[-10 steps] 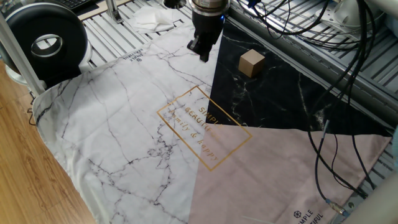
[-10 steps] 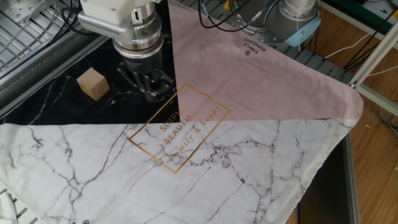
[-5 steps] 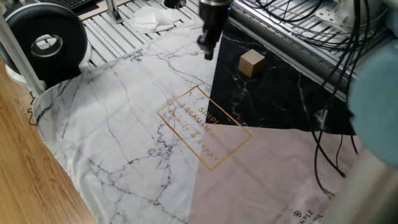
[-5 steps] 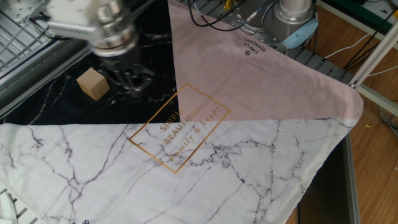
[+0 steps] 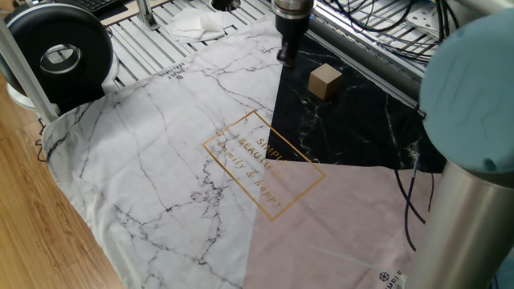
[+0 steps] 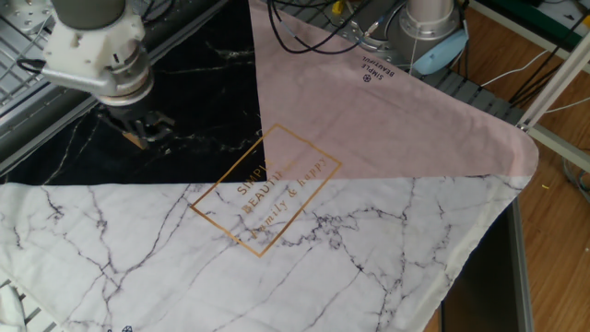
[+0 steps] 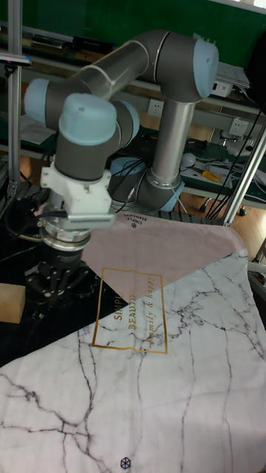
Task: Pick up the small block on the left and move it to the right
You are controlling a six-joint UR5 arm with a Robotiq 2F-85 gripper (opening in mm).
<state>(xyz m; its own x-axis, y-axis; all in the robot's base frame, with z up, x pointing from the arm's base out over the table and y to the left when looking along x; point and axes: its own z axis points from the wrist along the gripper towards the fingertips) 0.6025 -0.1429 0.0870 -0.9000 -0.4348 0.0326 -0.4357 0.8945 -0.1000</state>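
One fixed view gives me the marble-print cloth under everything; the arm's bulk blocks my right; the gripper hangs just beside the small block, which sits on the black patch; finger spacing I cannot tell; in the other fixed view the fingers hide most of the block.

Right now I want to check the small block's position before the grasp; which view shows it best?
One fixed view: the small block sits fully visible on the black marble patch, apart from the end effector. In the other fixed view the end effector covers nearly all of it. The tall fixed view crops the block at the left edge.
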